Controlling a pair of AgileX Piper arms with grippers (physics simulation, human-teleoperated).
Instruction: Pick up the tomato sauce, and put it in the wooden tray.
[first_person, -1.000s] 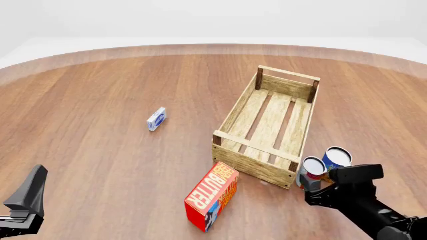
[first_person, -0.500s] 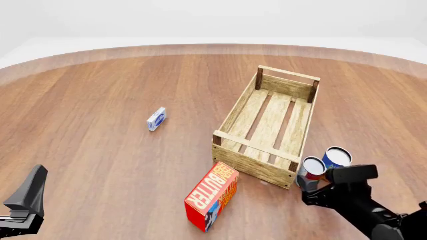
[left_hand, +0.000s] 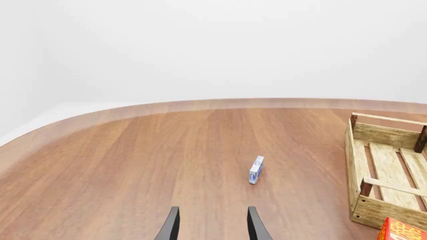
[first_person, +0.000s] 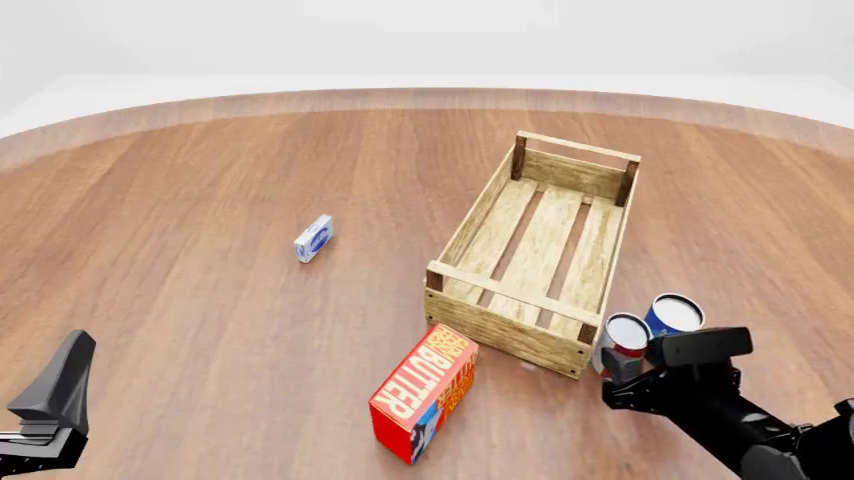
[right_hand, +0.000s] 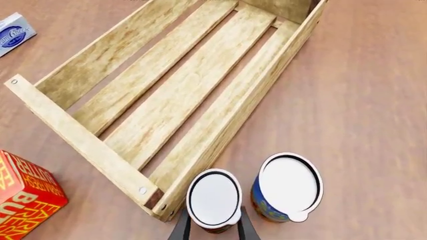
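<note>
**Right gripper straddles the tomato can beside the crate corner**

The tomato sauce stands upright on the table just outside the wooden tray, beside the tray's near corner post. The blue and yellow can stands just beside it, on the side away from the tray; whether the two cans touch cannot be told.

The right gripper has its fingers spread, one on each side of the tomato can's lower body, not visibly pressing it. The left gripper hangs with fingers spread over bare table, holding nothing, far from the tray.

Risks, as I judge them: the gap between the cans is tight, so a closing finger could nudge the blue and yellow can or catch both. The tray wall is close on the other side, and a low lift could knock the can against the corner post. A grip set low on a smooth cylinder may let it tilt or slip.

The right wrist view shows the fingers flanking the can and the narrow gaps around it. The front view hides that behind the arm but shows the butter box near the tray's front wall, and a small blue packet well apart from the tray.
</note>
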